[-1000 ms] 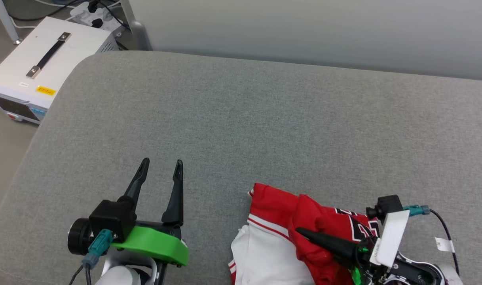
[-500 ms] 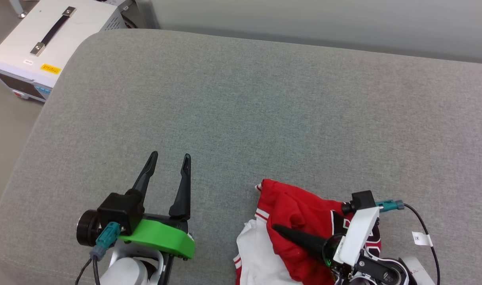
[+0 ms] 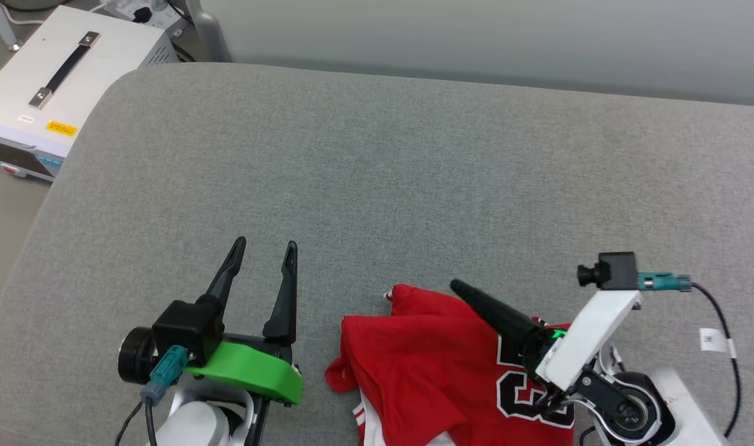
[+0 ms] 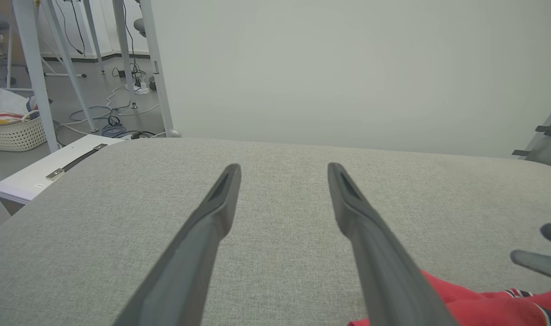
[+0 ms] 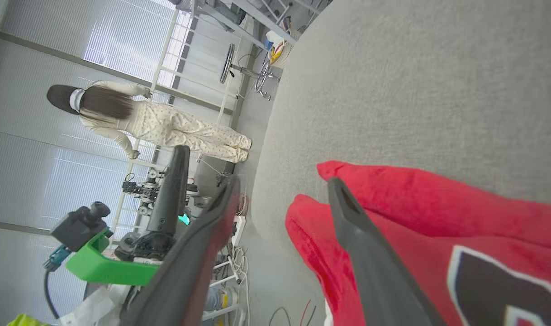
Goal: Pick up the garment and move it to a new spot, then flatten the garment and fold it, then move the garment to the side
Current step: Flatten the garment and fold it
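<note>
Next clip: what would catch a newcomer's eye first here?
The red garment with black numerals lies crumpled at the near edge of the grey cushion, right of centre. The right tool stands open over it, while the left tool, on a bright green mount, hovers open above bare cushion to its left.

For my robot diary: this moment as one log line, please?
garment: bunched on grey cushion | left claw: open, empty | right claw: open, over garment

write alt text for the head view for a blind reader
A crumpled red jersey T-shirt with a black white-outlined number lies near the front edge of a grey fabric cushion, the open right gripper over it. The open left gripper is to its left; a white box with a black handle stands at upper left.
</note>
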Tool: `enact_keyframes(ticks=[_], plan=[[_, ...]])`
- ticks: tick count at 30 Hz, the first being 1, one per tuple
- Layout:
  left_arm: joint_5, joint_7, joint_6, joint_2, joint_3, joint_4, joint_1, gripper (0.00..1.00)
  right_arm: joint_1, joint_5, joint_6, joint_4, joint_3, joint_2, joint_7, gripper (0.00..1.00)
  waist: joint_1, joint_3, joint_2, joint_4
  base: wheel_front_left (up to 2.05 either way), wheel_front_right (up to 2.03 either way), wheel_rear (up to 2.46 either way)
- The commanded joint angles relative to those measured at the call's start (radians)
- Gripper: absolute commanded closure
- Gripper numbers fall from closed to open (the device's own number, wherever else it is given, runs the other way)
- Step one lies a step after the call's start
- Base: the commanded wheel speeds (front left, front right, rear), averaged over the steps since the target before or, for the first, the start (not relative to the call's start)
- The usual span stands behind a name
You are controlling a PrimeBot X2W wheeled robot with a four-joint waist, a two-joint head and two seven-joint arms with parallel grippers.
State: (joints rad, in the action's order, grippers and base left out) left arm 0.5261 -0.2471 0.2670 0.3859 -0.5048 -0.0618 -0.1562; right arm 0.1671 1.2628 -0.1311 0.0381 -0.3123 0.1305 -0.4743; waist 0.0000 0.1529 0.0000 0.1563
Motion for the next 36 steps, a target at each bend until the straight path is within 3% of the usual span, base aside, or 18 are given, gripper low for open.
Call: enact_keyframes(ticks=[1,11,16,21,27,36], plan=[[-0.009,-0.006,0.000,0.007,0.004,0.003,-0.006,0.00,0.015,-0.052,0.000,-0.009,-0.002,0.022,0.052,0.00,0.0000,-0.010,0.0000,-0.009,0.00,0.00,0.00],[-0.002,-0.006,0.021,0.021,0.019,0.014,0.024,0.00,-0.019,-0.477,0.000,0.064,0.073,0.130,0.391,0.00,0.0000,-0.055,0.0000,-0.053,0.00,0.00,0.00],[-0.001,-0.008,0.036,0.029,0.033,0.013,0.044,0.00,-0.052,-0.669,0.000,0.100,0.189,0.121,0.500,0.00,0.0000,-0.070,0.0000,-0.083,0.00,0.00,0.00],[-0.004,-0.009,0.043,0.036,0.043,0.018,0.053,0.00,-0.083,-0.828,0.000,0.052,0.275,0.097,0.587,0.00,0.0000,-0.083,0.0000,-0.107,0.00,0.00,0.00],[-0.016,-0.011,0.050,0.043,0.047,0.023,0.068,0.00,-0.150,-0.954,0.000,-0.058,0.319,0.058,0.629,0.00,0.0000,-0.102,0.0000,-0.126,0.00,0.00,0.00],[-0.025,-0.013,0.059,0.045,0.051,0.023,0.100,0.00,-0.266,-1.024,0.000,-0.183,0.350,0.005,0.593,0.00,0.0000,-0.121,0.0000,-0.143,0.00,0.00,0.00]])
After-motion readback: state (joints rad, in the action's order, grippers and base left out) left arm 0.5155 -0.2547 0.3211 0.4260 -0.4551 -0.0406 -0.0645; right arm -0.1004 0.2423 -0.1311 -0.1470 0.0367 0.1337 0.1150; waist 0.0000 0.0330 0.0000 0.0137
